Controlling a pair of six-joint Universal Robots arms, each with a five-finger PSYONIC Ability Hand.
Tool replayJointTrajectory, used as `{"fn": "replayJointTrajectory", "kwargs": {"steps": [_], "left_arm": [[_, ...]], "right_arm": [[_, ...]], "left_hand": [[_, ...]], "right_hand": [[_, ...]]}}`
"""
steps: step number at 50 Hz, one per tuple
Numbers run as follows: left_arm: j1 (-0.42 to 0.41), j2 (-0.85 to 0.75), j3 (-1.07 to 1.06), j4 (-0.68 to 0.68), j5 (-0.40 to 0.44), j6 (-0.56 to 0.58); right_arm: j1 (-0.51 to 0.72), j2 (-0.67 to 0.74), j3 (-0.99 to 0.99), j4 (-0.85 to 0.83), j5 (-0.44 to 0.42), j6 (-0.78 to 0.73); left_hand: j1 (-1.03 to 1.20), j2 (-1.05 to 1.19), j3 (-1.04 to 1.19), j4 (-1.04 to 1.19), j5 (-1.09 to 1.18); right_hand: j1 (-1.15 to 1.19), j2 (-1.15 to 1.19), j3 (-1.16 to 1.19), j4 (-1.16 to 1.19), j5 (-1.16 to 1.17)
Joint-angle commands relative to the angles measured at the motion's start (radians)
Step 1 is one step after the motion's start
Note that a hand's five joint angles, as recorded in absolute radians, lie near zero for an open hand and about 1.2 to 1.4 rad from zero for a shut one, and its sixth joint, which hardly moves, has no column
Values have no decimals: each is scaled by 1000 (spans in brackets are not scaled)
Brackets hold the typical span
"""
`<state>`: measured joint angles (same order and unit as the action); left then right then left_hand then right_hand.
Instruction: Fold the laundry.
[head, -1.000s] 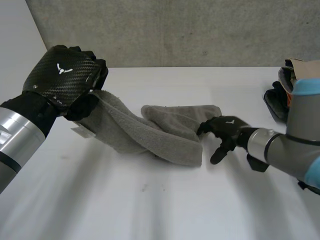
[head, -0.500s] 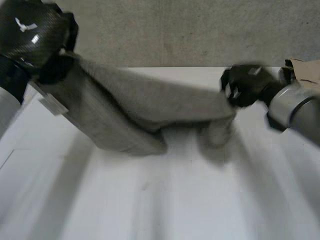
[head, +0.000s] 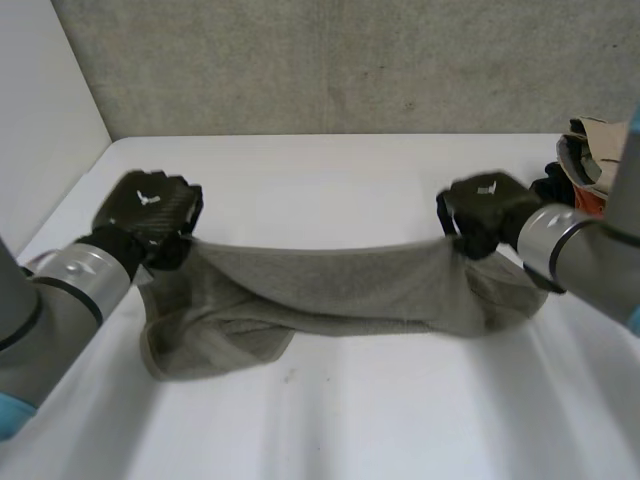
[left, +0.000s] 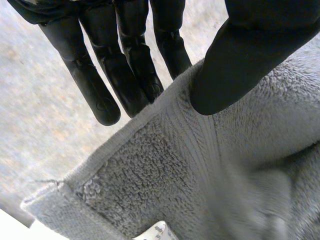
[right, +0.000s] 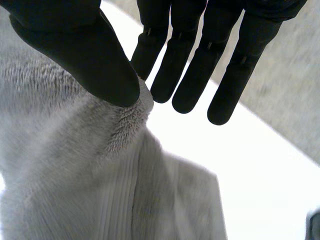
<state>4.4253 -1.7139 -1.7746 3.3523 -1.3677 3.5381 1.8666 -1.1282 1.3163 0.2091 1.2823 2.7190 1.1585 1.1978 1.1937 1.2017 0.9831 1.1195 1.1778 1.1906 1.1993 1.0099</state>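
A grey towel (head: 330, 285) hangs stretched between my two hands above the white table (head: 330, 420), sagging in the middle with its lower folds resting on the table. My left hand (head: 148, 212) holds the towel's left end; its thumb presses the hemmed edge of the towel (left: 200, 165) against straight fingers (left: 125, 65). At the towel's right end my right hand (head: 485, 215) pinches a corner of the towel (right: 90, 165), thumb against straight fingers (right: 200, 60). A white label (left: 155, 231) shows on the hem below the left hand.
A concrete wall (head: 350, 60) stands behind the table. At the table's far right edge lie a dark object (head: 550, 185) and a tan and orange thing (head: 595, 150). A white side wall (head: 40, 130) borders the table at the left.
My right hand closed on the towel's right end and lifted it. Both hands drew apart, stretching the towel; the left hand swung up and then came down lower.
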Motion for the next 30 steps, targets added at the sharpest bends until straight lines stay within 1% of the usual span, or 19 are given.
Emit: {"fn": "replayJointTrajectory", "kwargs": {"steps": [1,2,3,5,6,8,9,10,11,14,15,21,23,26,27,30], "left_arm": [[3,-43,1,27,-1,1],[2,-41,0,27,-2,1],[2,-39,-3,27,-2,1],[-1,-33,-8,24,-4,1],[-3,-29,-9,19,-4,1],[-4,-12,-19,16,-4,1],[-4,0,-34,16,-2,1],[-4,8,-40,16,1,1],[-4,14,-46,16,1,1],[-1,39,-69,18,2,1],[-1,43,-74,18,2,1],[5,59,-86,19,1,1],[6,59,-88,19,1,4],[16,57,-86,21,1,4],[19,57,-86,21,1,5],[34,53,-82,26,6,5]], "right_arm": [[-15,59,-3,-11,35,-76],[-15,61,-6,-11,34,-85],[-17,62,-18,-11,32,-119],[-17,68,-34,-11,31,-160],[-17,80,-55,-11,31,-213],[-17,91,-74,-10,28,-269],[-17,105,-92,-10,19,-333],[-17,113,-98,-10,12,-362],[-17,132,-115,-10,-9,-407],[-17,171,-140,-8,-61,-467],[-18,200,-158,-1,-90,-497],[-20,281,-206,35,-173,-545],[-20,307,-222,53,-188,-553],[-20,332,-235,56,-189,-561],[-20,350,-246,53,-185,-564],[-18,373,-264,41,-185,-564]], "left_hand": [[238,198,203,195,239],[238,198,203,195,239],[238,198,203,195,239],[238,198,203,195,239],[238,198,203,195,239],[238,198,203,195,239],[238,198,203,195,239],[238,198,203,195,239],[238,198,203,195,239],[238,198,203,195,239],[238,198,203,195,239],[238,198,203,195,239],[238,198,203,195,239],[238,198,203,195,239],[238,198,203,195,239],[238,198,203,195,239]], "right_hand": [[53,-6,-18,-27,-12],[-44,-103,-115,-124,-109],[-321,-380,-392,-401,-386],[-520,-578,-591,-600,-585],[-611,-669,-682,-691,-676],[-618,-676,-689,-697,-683],[-644,-702,-715,-724,-709],[-662,-720,-733,-741,-726],[-694,-752,-765,-773,-759],[-717,-776,-788,-797,-782],[-755,-814,-826,-835,-820],[-753,-811,-824,-833,-818],[-729,-788,-800,-809,-794],[-712,-770,-783,-791,-777],[-662,-721,-733,-742,-727],[-159,-217,-230,-238,-223]]}}
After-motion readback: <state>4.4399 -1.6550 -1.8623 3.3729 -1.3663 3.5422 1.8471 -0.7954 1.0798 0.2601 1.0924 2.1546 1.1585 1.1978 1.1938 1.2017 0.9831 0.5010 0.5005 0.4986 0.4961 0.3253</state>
